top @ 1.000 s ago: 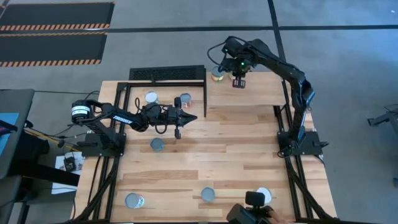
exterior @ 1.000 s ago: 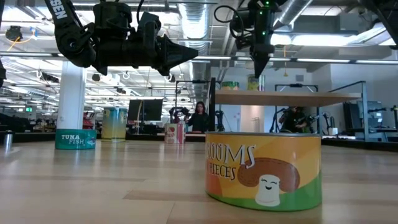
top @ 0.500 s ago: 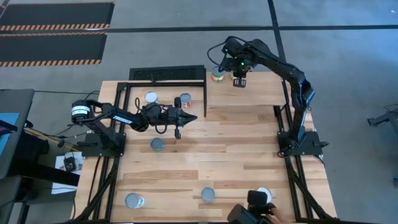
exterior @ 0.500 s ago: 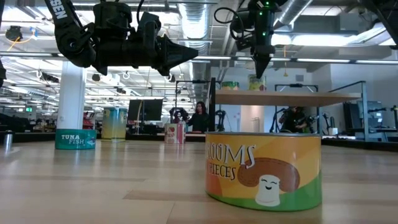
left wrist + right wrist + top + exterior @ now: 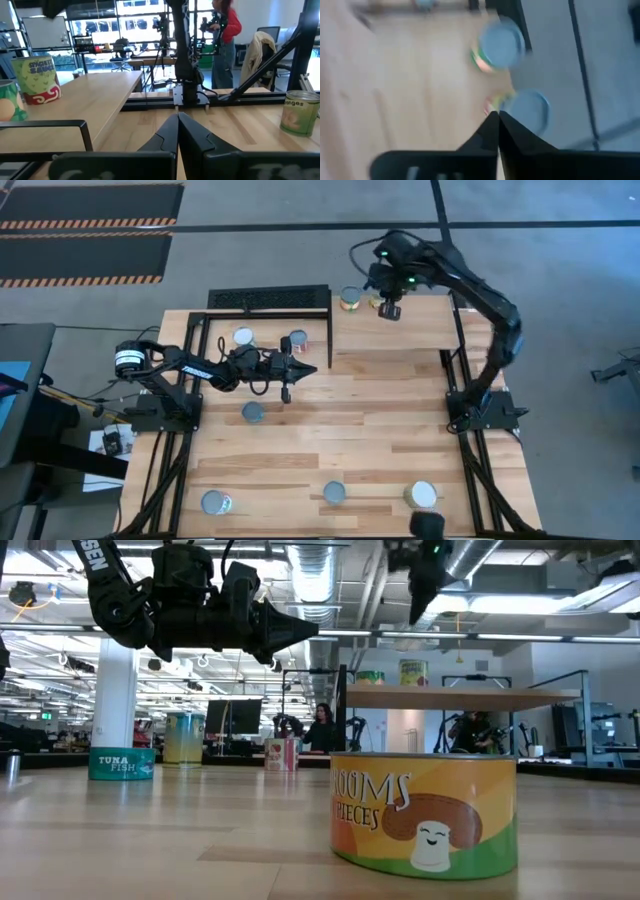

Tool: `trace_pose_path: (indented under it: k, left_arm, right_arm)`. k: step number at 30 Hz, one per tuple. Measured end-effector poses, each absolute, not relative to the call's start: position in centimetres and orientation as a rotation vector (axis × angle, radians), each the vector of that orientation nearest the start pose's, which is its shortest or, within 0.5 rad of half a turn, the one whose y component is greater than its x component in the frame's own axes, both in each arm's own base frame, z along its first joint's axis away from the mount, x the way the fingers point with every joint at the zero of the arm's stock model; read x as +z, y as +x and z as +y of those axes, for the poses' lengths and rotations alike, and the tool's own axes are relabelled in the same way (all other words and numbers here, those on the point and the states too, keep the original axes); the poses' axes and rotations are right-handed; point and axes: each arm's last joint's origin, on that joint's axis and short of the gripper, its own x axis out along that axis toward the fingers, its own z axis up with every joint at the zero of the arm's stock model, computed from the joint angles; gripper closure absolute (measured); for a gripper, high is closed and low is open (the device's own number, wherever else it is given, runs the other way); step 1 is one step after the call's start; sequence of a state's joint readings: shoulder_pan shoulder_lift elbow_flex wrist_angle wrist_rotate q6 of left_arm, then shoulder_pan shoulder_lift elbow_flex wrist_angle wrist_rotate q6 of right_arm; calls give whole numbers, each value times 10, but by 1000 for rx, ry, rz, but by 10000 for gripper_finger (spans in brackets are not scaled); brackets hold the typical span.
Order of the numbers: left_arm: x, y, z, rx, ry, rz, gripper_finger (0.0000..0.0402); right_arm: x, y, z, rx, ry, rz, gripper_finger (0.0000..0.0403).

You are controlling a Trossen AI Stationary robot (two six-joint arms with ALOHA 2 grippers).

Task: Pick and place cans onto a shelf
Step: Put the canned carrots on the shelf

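Two small cylindrical tins with silvery tops (image 5: 350, 299) stand side by side at the far edge of the raised light-wood plank shelf (image 5: 400, 335), one with a green-and-red label, the other mostly hidden under the right end effector (image 5: 390, 310), which hangs above it with fingers pressed together, gripping nothing. Six more tins sit on the light-wood counter (image 5: 380, 430), among them a yellow mushroom tin (image 5: 424, 815) and a teal tuna tin (image 5: 121, 762). The left end effector (image 5: 291, 369) is shut and empty, above the counter beside the shelf
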State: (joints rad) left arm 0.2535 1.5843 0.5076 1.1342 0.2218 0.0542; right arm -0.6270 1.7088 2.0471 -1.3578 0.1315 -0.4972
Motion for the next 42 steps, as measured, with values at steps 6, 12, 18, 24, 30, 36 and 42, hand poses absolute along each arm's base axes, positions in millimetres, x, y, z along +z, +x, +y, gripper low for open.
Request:
trace_pose_path:
  k: [6, 12, 18, 24, 30, 36, 42]
  left_arm:
    - [186, 281, 66, 33, 69, -53, 401]
    - [186, 281, 66, 32, 61, -54, 401]
    - [186, 281, 66, 32, 59, -53, 401]
    - [183, 281, 66, 32, 79, -28, 401]
    - [181, 281, 66, 31, 92, -6, 401]
    - [181, 281, 66, 33, 89, -1, 401]
    - [187, 285, 74, 99, 63, 96, 401]
  right_arm:
    - [427, 229, -149, -429, -221, 864, 389]
    - [398, 207, -103, -384, -226, 613, 394]
    - [347, 192, -63, -301, -181, 409, 398]
    - [297, 187, -33, -203, -155, 259, 396]
    - [259, 187, -11, -164, -169, 217, 396]
    - [219, 181, 2, -111, -141, 118, 396]
    - [185, 162, 3, -112, -94, -31, 395]
